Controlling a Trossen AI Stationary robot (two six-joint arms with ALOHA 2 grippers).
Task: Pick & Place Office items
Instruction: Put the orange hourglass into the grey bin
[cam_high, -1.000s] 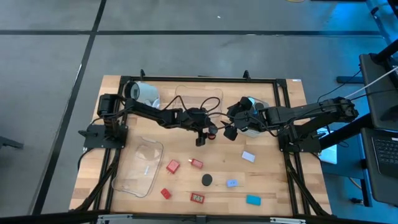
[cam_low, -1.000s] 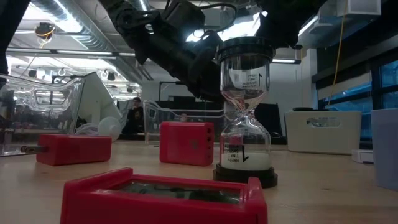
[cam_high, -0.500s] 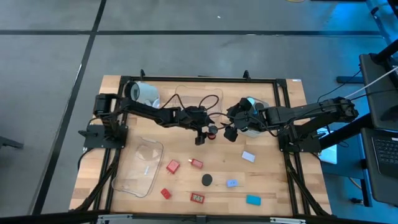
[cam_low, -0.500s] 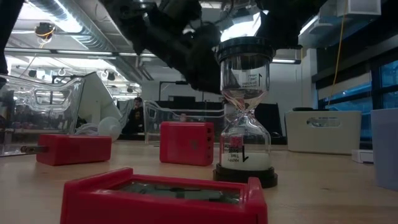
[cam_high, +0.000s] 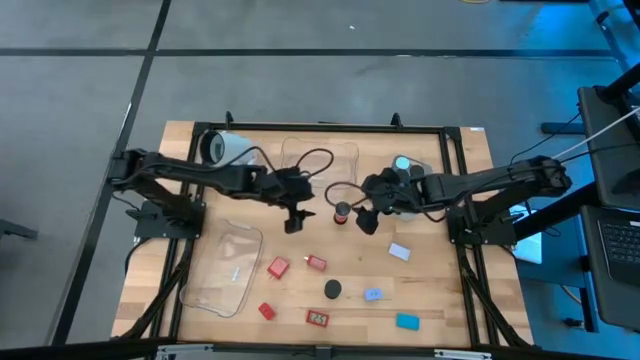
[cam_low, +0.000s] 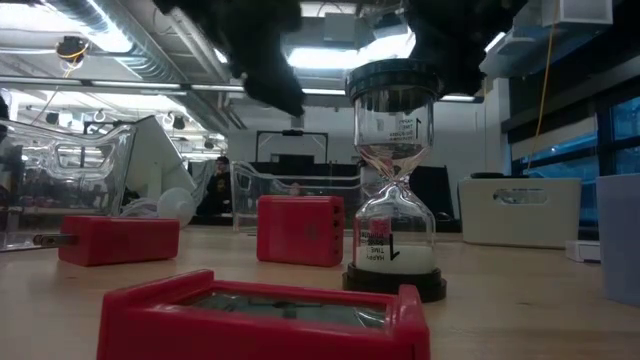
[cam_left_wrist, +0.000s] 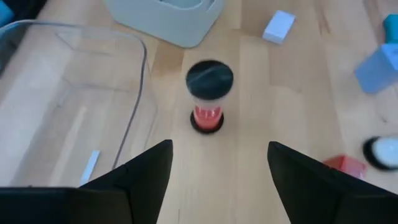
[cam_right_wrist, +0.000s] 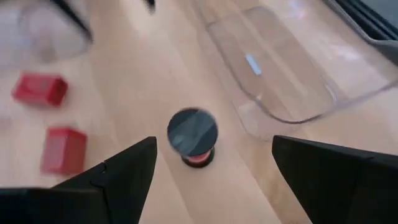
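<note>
Standing free between our 2 empty, wide-open pincers, left gripper (cam_high: 296, 222) and right gripper (cam_high: 367, 220), the small black-capped red sand timer (cam_high: 342, 212) should, we judge, be closed on squarely around its waist.

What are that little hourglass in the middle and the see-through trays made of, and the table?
The hourglass looks like clear glass or hard plastic, since the room shows through its bulbs, with matte black caps, probably plastic. The clear tray seems thin glossy plastic: rounded moulded corners, wood visible through it. The table looks like pale wood, with visible plank grain.
</note>
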